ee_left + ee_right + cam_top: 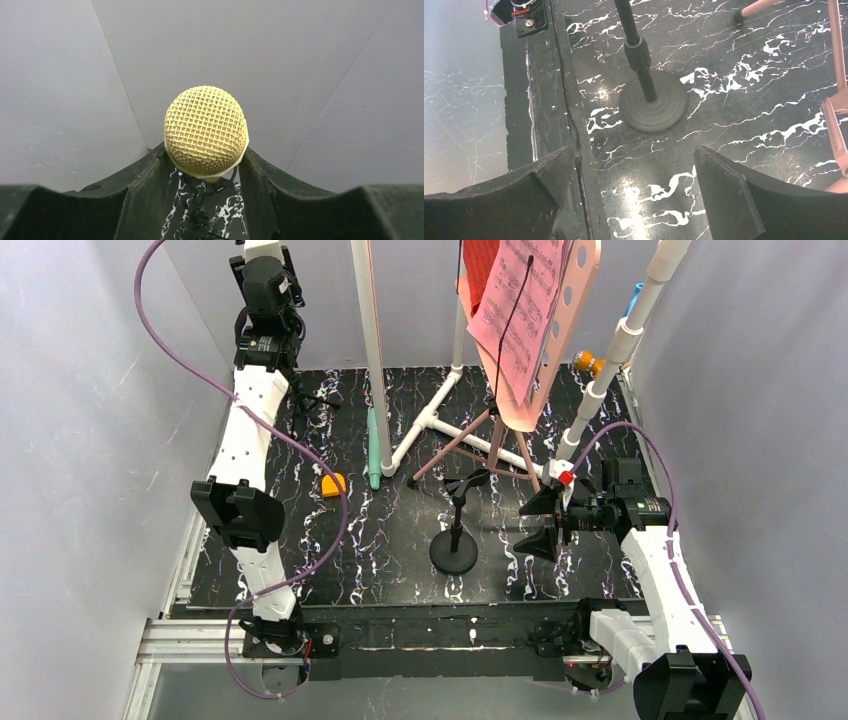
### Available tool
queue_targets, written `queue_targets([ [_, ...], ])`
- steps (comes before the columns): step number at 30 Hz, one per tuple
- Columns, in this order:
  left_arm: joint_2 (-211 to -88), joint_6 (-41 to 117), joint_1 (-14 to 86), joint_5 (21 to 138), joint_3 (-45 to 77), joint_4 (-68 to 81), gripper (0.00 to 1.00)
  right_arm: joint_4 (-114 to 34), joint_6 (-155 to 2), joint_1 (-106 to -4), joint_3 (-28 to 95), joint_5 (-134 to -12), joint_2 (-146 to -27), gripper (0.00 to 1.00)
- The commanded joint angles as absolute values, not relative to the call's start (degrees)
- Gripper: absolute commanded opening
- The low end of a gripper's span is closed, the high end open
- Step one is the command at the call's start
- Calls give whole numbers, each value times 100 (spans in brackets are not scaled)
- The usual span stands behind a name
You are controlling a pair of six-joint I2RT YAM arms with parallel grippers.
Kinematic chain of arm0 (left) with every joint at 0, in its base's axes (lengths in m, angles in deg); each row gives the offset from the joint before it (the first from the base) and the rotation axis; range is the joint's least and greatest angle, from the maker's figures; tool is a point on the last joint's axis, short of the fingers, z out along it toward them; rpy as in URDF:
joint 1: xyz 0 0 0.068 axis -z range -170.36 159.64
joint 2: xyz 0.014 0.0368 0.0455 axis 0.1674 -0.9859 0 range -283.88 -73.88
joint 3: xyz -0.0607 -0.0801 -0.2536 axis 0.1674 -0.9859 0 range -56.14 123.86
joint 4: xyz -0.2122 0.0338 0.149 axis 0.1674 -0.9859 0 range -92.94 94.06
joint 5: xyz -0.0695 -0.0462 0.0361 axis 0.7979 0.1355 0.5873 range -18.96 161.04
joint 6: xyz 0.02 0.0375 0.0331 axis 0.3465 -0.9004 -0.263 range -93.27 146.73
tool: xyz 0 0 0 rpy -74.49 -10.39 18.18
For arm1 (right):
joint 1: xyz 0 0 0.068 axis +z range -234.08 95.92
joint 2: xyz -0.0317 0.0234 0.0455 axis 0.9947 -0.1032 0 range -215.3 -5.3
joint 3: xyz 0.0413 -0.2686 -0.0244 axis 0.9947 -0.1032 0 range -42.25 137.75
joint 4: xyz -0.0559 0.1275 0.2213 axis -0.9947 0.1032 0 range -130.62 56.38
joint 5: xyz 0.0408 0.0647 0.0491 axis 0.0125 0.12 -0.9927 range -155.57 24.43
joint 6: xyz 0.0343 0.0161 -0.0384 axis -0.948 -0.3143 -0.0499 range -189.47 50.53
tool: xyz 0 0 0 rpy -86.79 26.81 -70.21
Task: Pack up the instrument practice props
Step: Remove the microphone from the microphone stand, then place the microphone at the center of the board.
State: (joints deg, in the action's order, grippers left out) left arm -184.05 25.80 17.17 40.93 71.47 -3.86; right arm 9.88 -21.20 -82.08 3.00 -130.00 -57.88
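Yellow microphone (205, 131) is riding high off the tabletop (400, 570), its mesh head poking up between the fingers of the left gripper (205, 150), which is clamping it around the neck at the far-left corner. The right gripper (633, 150) is hovering with jaws spread wide and empty, just beside the black microphone stand (455, 540). So that looks like one prop lifted and plenty waiting. The mint-green microphone (373, 445) is lying flat beside the white pipe frame (375, 340). The pink music stand (575, 300) is standing on its tripod, carrying the pink sheet music (515, 310). No box or bag is showing, so nothing is reading as packed yet.
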Motion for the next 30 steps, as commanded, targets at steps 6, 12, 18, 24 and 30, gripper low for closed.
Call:
queue_targets([
  [6,-17306,1624,2303,3717,6294,370,0,999,-2032,-8168,433,-13061,-5644,98],
  [12,-15797,2283,2597,3927,4396,350,0,975,-2040,-8153,414,-13036,-5608,98],
  [18,-14553,3593,2592,4672,2787,-802,0,955,-2043,-8155,398,-13041,-5581,98],
  [24,-14055,4720,2591,6132,1610,-1740,0,939,-2051,-8157,385,-13017,-5548,98],
  [30,-14406,4979,2596,6731,973,-1943,0,919,-2056,-8157,371,-12998,-5514,98],
])
